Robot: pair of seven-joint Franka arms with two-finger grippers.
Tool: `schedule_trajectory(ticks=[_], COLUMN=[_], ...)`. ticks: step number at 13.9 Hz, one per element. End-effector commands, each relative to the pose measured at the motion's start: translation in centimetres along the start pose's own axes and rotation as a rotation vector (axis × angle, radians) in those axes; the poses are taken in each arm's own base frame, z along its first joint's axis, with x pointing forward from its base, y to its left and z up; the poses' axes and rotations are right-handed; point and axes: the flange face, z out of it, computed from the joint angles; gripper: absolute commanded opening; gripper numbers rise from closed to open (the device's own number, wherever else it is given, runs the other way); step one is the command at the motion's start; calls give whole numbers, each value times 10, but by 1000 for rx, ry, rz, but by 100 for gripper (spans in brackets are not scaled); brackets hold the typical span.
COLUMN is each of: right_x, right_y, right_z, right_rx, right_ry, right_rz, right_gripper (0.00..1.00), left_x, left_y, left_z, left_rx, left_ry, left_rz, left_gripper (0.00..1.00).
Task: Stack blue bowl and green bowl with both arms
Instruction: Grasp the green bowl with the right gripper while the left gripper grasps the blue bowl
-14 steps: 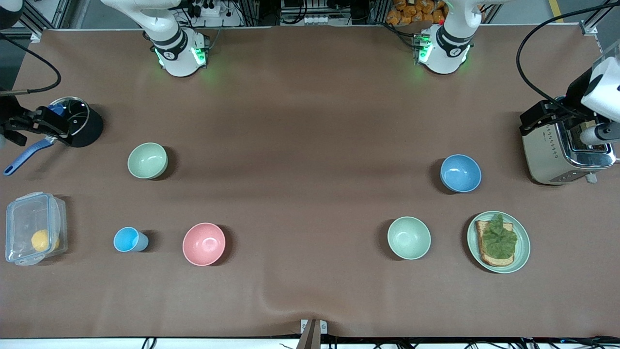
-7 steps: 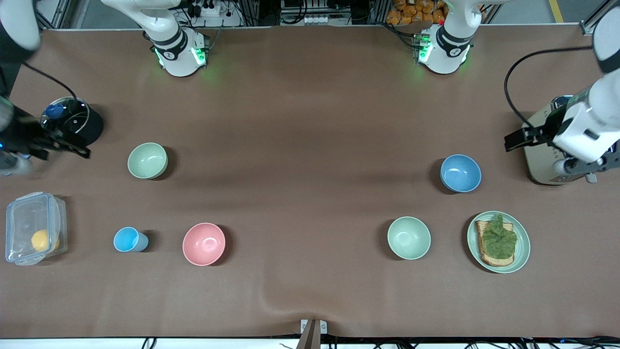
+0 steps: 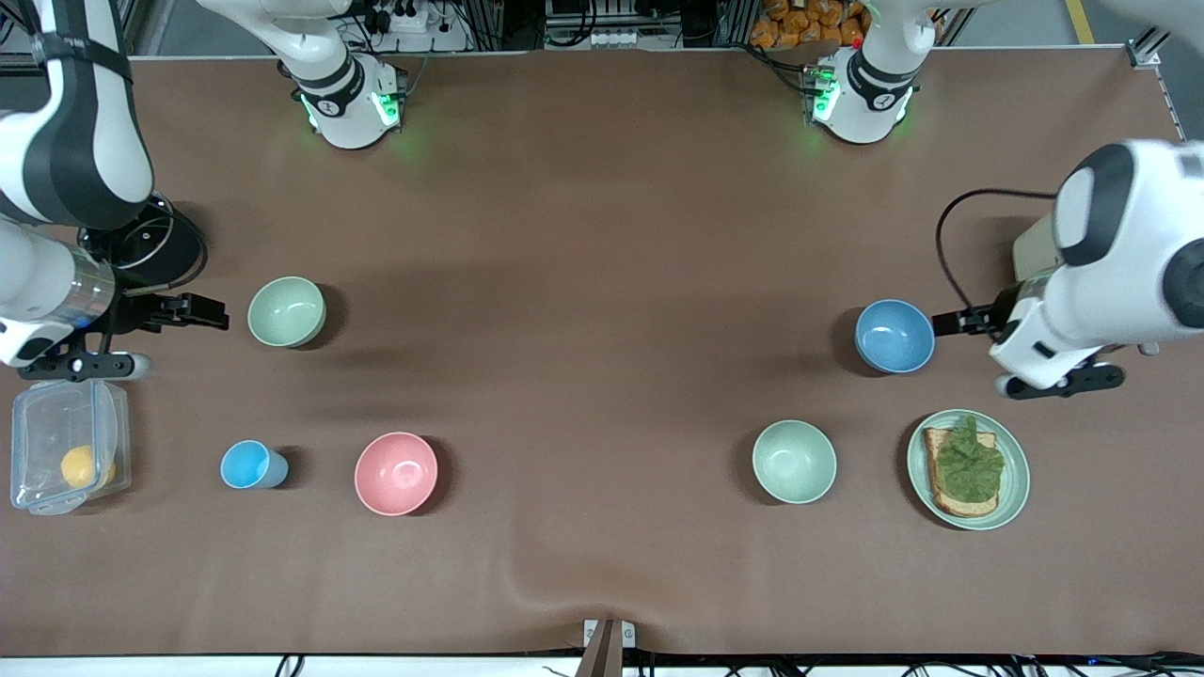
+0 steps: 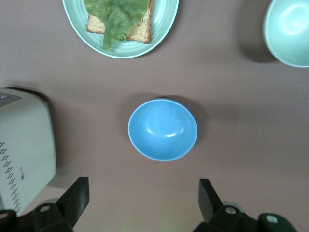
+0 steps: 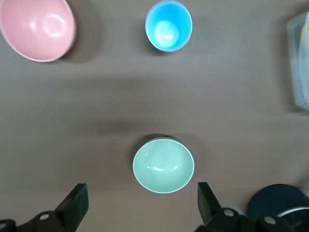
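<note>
1. Arms on both sides have swung in from the table's ends within the last second: the left gripper (image 3: 945, 322) now hangs just beside the blue bowl (image 3: 895, 336), and the right gripper (image 3: 202, 311) just beside the green bowl (image 3: 287, 311) near the right arm's end.
2. Both pincers stand wide open and hold nothing; each wrist view frames its bowl between the spread fingers (image 4: 77, 195), so the approach looks nearly lined up and the grasps not yet begun.
3. Both bowls are upright and empty, well apart on the table (image 3: 602, 235).
4. A second green bowl (image 3: 794, 461) and a pink bowl (image 3: 396, 473) are also empty.
5. The plate (image 3: 1014, 489) carries toast (image 3: 948, 498) under lettuce (image 3: 969, 465); the clear box (image 3: 38, 414) by the right arm's edge holds a yellow fruit (image 3: 79, 464); the light-blue cup (image 3: 246, 464) is empty.
</note>
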Motion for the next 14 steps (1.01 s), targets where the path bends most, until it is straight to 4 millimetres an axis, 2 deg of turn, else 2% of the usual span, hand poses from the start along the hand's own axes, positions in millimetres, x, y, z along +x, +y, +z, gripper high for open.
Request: schedule_trajectory(ticks=[1,3,5,7,10,12,14], right_x=[-40,-49,-65,-77,-86,-93,-93], right_y=[21,48,57,74,77,75,76], right_z=[29,55,96,129,167,193,210], right_rx=[30,34,52,47,42,22,11], right_ry=[40,47,69,96,111,141,157], right_rz=[-34,-134,-131,-181,-175,-170,-167], right_gripper=[100,100,100,98,89,73,72], left_x=[-3,-3,-8,-10,-16,-18,-17], left_y=[-17,-25,-24,-35,-37,-41,-50], left_z=[32,66,93,115,148,159,173], left_rx=[13,19,18,17,10,6,-3], left_ry=[25,37,32,34,70,70,74], left_rz=[-2,3,9,-2,5,-1,-7], left_gripper=[100,100,100,100,100,100,100])
